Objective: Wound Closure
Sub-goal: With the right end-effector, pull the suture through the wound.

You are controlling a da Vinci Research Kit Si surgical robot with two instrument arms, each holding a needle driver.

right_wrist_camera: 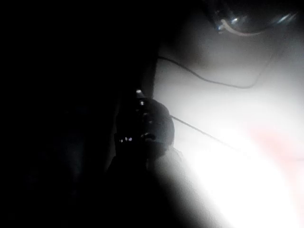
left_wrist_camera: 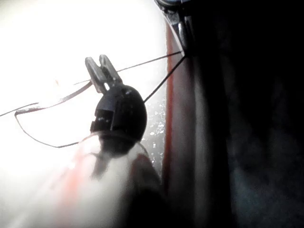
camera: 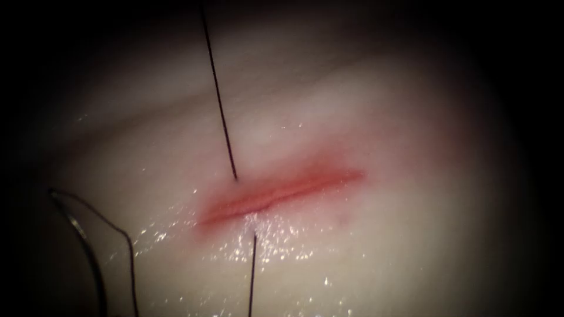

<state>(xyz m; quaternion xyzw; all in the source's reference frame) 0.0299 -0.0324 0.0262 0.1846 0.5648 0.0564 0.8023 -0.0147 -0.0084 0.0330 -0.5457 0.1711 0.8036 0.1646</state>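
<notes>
A red cut (camera: 282, 191) runs across the pale tissue (camera: 382, 246). Dark thread (camera: 218, 97) comes down from above and enters the tissue at the cut's far edge. It comes out on the near side and runs on downward. The curved needle (camera: 88, 249) is held up by my left tool left of the cut, not in the tissue, with thread looping off its upper end. In the left wrist view my left tool (left_wrist_camera: 100, 64) stands with its jaws a little apart and the needle between them, above a thread strand (left_wrist_camera: 147, 62). My right tool (right_wrist_camera: 142, 121) is a dark shape beside thread (right_wrist_camera: 209, 81).
Wet glints speckle the tissue just in front of the cut (camera: 264, 243). A loose loop of thread (camera: 126, 246) lies beside the needle at the lower left. The tissue falls off into shadow toward the edges.
</notes>
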